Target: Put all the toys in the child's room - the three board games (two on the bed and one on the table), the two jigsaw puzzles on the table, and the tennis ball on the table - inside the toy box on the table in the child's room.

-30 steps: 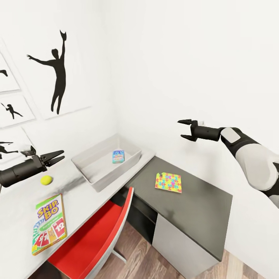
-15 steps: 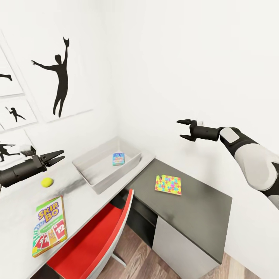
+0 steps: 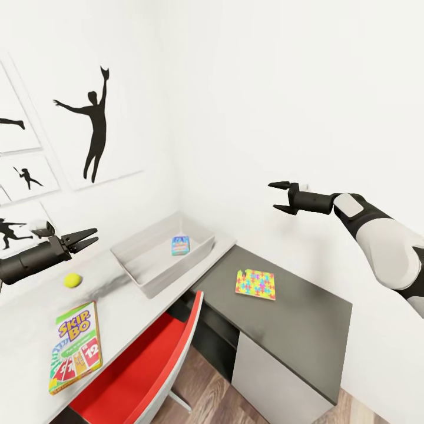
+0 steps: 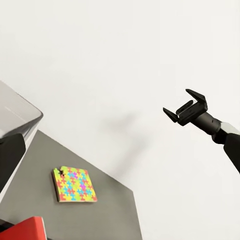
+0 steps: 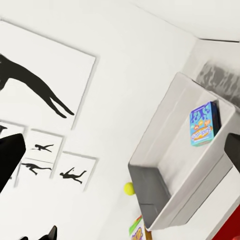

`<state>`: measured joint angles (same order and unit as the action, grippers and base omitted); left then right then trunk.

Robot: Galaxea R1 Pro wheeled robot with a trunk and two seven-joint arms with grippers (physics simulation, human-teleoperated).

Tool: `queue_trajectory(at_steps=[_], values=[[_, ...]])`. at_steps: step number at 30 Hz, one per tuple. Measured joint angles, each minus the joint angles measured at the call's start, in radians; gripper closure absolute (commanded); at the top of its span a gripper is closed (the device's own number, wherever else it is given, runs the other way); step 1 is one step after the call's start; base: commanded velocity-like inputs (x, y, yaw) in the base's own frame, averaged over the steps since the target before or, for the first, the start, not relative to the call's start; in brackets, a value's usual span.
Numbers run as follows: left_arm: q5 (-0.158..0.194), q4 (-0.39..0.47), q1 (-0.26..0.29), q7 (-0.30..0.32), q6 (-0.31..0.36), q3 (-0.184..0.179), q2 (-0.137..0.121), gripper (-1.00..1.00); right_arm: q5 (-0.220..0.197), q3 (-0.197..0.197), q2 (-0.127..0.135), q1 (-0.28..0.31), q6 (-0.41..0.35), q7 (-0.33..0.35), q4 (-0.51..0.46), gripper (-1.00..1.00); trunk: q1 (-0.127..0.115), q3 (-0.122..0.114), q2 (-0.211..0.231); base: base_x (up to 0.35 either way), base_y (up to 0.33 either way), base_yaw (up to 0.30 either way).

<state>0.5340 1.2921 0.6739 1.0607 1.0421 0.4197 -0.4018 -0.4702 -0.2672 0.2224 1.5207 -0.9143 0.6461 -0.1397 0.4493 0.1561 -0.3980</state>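
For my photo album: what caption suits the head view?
Both open claws, left claw and right claw, hover above the table; one blue board game lies inside the toy box.

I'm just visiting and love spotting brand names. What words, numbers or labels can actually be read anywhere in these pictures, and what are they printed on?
"SKIP BO": on the flat green, yellow and red game box lying on the pale grey desk top.
"12": on a red card drawn on that same box.
Other card numbers on that box: too small to read.
Small blue cartoon-art game box inside the light-grey open bin: print too blurred to read.
Multicoloured flat jigsaw square: no text.
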Motion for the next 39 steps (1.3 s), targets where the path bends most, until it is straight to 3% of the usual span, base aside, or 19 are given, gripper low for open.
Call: queue_trajectory(at_steps=[4,16,39], values=[[0.000,0.000,0.000,0.000,0.000,0.000,0.000,-1.00,0.000,-0.001,-0.001,0.000,-0.001,0.000,-0.006,-1.00,0.000,-0.007,0.000,0.000,0.000,0.000],[0.000,0.000,0.000,0.000,0.000,0.000,0.000,-1.00,-0.001,-0.001,-0.023,0.001,-0.011,-0.004,-0.142,-1.00,0.000,-0.027,0.000,0.000,0.000,0.000],[0.000,0.000,0.000,0.000,0.000,0.002,0.000,-1.00,0.000,-0.001,-0.027,0.000,-0.005,-0.005,-0.151,-1.00,0.000,-0.065,0.000,0.000,0.000,0.000]])
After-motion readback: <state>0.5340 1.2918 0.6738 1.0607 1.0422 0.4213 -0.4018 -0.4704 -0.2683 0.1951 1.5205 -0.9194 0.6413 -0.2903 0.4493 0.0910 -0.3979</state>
